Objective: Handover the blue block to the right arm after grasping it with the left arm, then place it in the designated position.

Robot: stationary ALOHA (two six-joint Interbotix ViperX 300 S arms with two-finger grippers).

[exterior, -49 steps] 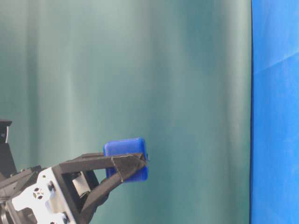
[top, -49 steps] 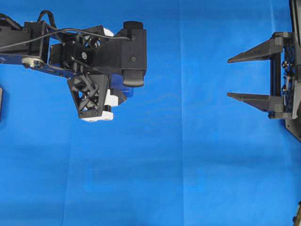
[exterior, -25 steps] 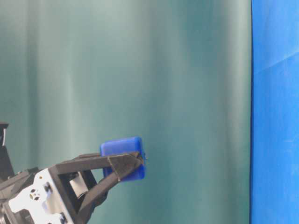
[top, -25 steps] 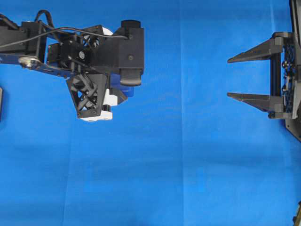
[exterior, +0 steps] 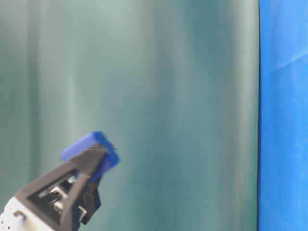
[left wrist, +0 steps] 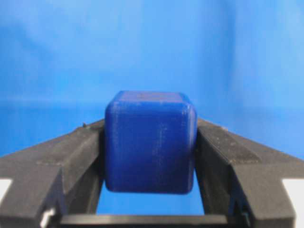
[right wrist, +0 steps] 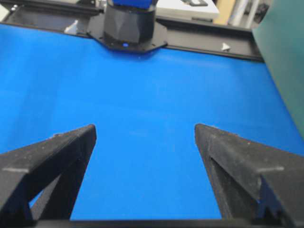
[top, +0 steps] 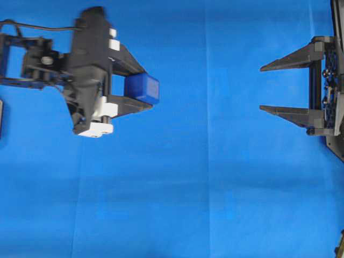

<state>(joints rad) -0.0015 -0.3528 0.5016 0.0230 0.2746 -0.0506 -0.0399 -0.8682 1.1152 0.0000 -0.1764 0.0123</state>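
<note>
The left hand grips the blue block between its fingertips, fingers slanting steeply down toward the tabletop. The right hand waits well apart, jaws spread wide, holding nothing.

Blue block seen square-on, clamped between the two black fingers of the left gripper, one pressing each side face. Dark navy, with rounded edges and corners; top face barely visible as a thin strip above the front face (slightly lighter there). Fingers slanting up and inward toward the block from the lower corners, both touching it, left one to the block's left, right one to its right. Thin black crossbar just below the block, apart from its underside. Bright blue cloth behind and above the block, blurred, also showing in the small gap beneath it. White patches at the far lower corners, outward of the fingers.
</note>
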